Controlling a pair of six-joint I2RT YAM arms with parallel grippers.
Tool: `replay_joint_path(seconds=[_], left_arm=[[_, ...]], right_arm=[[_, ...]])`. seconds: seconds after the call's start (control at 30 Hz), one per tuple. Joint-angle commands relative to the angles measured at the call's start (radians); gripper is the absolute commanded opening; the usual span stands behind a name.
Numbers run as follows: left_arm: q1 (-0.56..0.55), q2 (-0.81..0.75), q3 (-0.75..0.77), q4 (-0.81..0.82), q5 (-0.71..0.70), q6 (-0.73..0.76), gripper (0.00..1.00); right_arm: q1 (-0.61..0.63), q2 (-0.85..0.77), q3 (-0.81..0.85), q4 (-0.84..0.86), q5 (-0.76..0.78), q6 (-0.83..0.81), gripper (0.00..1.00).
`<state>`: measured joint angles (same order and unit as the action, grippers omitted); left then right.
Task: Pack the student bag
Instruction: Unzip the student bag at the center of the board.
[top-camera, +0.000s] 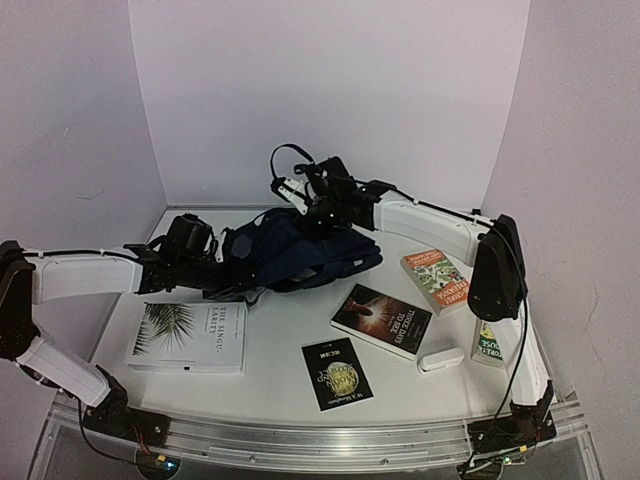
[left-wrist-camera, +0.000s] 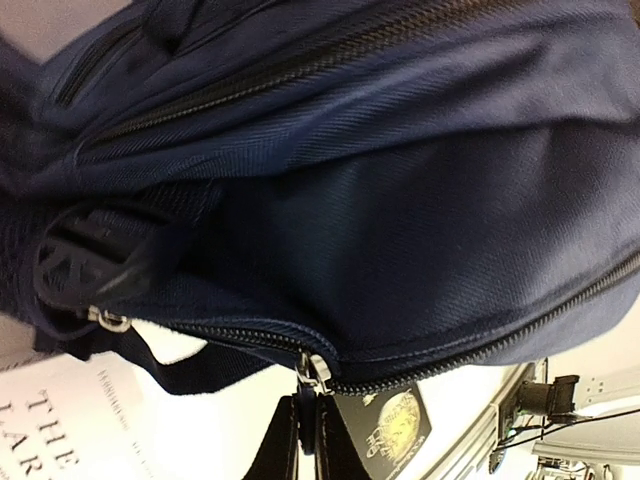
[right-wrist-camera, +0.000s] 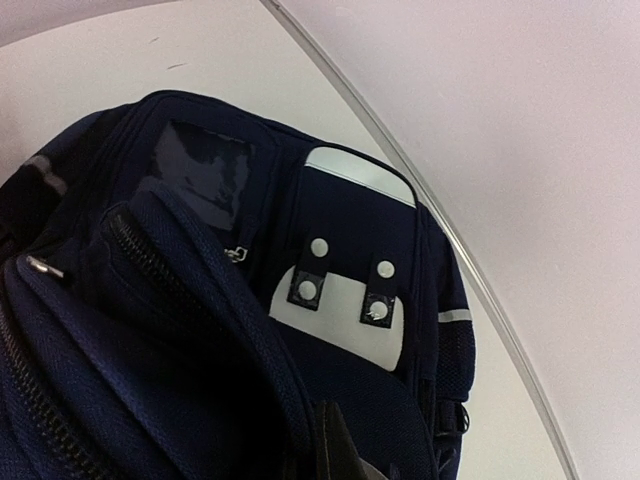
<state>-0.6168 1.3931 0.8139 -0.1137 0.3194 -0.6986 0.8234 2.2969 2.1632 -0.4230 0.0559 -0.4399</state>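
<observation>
Resting at the back middle of the worktop (top-camera: 270, 392), the student bag (top-camera: 300, 252) is a soft navy fabric thing that sags and folds. I judge it light while it is empty and without any stiff wall, so it will slide or crumple when pushed, and its mouth will not stand open alone. Good places to take hold are the zip pull (left-wrist-camera: 312, 368), the top seam and the straps, not the smooth panels. At the bag's left side the left jaws, on the left arm (top-camera: 85, 275), are closed together and seem to pinch the zip pull of the long zip (left-wrist-camera: 480, 350) along the bag's lower edge; whether this zip is open I cannot tell. At the bag's far end the right jaws, on the right arm (top-camera: 430, 222), are closed too, sunk in a fold of fabric below the white buckle patch (right-wrist-camera: 345, 300). I think they hold this fold, but the contact is partly hidden. In front of the bag lie a white book (top-camera: 188, 337) to the left, a dark book (top-camera: 381, 319) and a small black book (top-camera: 336, 373). Just to the bag's right lies a colourful book (top-camera: 436, 280).
</observation>
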Motion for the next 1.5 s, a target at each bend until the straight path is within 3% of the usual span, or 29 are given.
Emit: replay_joint_path(seconds=[0.0,0.1,0.13,0.17,0.3,0.4,0.47,0.87,1.0,1.2,1.37,1.47], left_arm=[[-0.069,0.009,0.138,0.224,0.182,0.054,0.00],[-0.069,0.060,0.136,0.241,0.141,0.041,0.01],[-0.069,0.074,0.132,0.245,0.105,0.023,0.01],[-0.069,0.092,0.126,0.245,0.056,0.008,0.01],[-0.069,0.174,0.105,0.305,0.011,-0.052,0.00],[-0.070,0.191,0.086,0.347,-0.045,-0.108,0.00],[-0.069,0.189,0.066,0.368,-0.095,-0.142,0.00],[-0.068,0.397,0.274,0.329,-0.148,-0.196,0.00],[-0.069,0.462,0.332,0.349,-0.105,-0.210,0.04],[-0.070,0.543,0.435,0.309,0.021,-0.167,0.20],[-0.071,0.528,0.461,0.222,0.081,-0.084,0.34],[-0.065,0.449,0.401,0.231,0.049,-0.067,0.44]], right_arm=[[0.000,0.078,0.005,0.113,0.167,0.081,0.00],[0.000,0.101,0.036,0.109,0.159,0.083,0.05],[0.000,0.103,0.044,0.105,0.159,0.077,0.15],[-0.002,0.097,0.042,0.102,0.152,0.057,0.32],[-0.035,0.024,-0.011,0.094,0.120,0.012,0.76],[-0.076,-0.050,-0.072,0.090,0.124,0.001,0.93],[-0.109,-0.099,-0.115,0.083,0.121,0.003,0.98],[-0.227,-0.306,-0.284,-0.171,-0.060,0.148,0.98],[-0.231,-0.342,-0.390,-0.236,-0.201,0.204,0.88],[-0.231,-0.330,-0.470,-0.224,-0.321,0.267,0.70],[-0.231,-0.334,-0.502,-0.152,-0.379,0.348,0.67],[-0.224,-0.345,-0.542,-0.090,-0.394,0.392,0.65]])
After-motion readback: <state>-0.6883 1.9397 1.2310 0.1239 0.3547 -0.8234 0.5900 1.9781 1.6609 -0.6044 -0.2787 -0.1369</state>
